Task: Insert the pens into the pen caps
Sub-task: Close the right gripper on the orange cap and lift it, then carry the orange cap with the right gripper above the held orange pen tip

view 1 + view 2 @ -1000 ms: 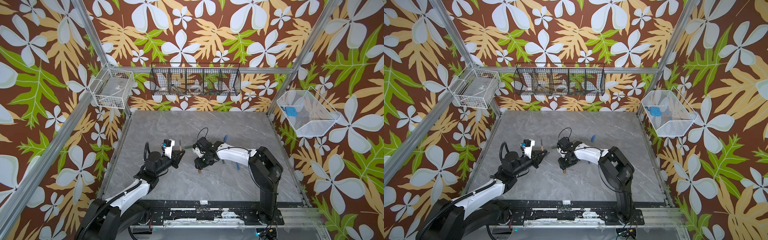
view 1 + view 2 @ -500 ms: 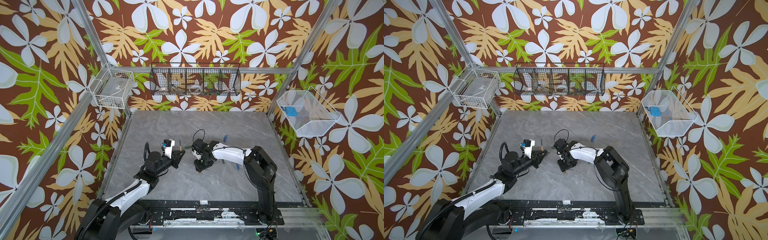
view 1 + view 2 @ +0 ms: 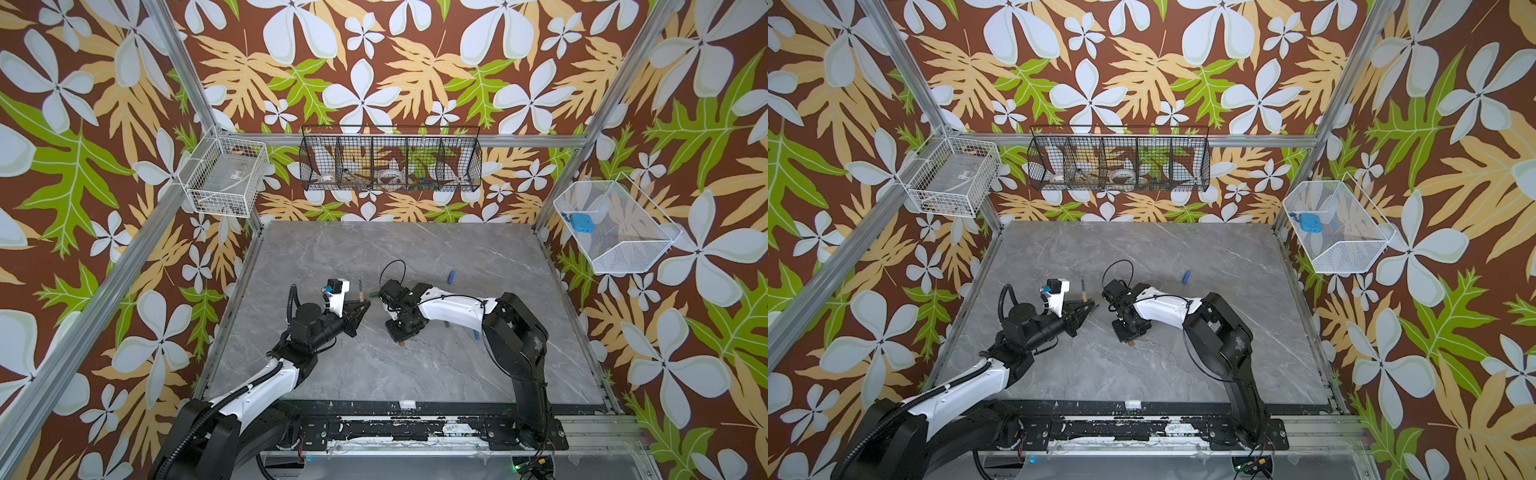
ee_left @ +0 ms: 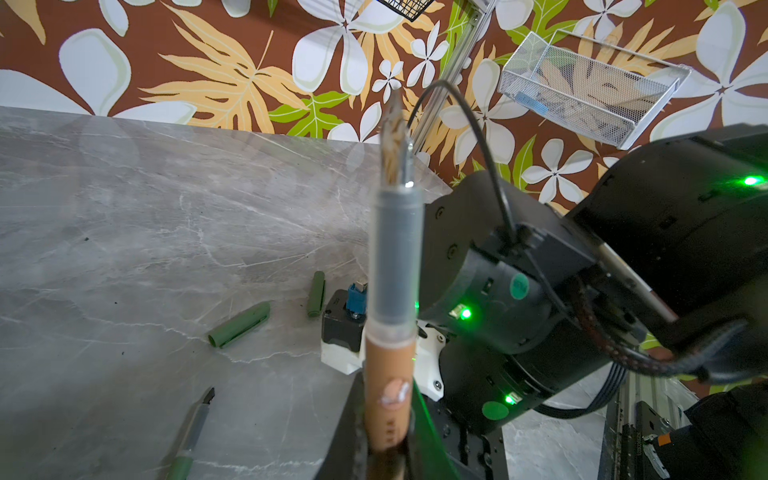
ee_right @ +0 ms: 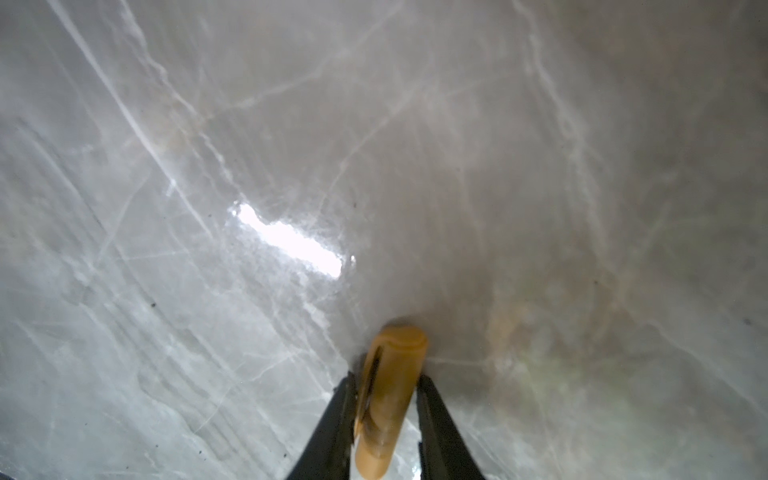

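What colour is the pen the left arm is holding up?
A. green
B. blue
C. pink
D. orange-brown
D: in the left wrist view, the pen pinched between the left fingers has an orange-brown body.

Both top views are bright, evenly lit from above and sharp, with only faint, soft shadows on the table [image 3: 374, 257] under the arms. The right wrist view is hazy and washed out: a white glare patch [image 5: 291, 245] lies ahead of the right pincer [image 5: 386, 376], and the orange-brown cap [image 5: 395, 353] is blurred. In the left wrist view the orange-brown pen [image 4: 390, 374] in the left pincer [image 4: 386, 453] is soft, green flare [image 4: 422, 415] streaks just beside it, and the table beyond is sharper.
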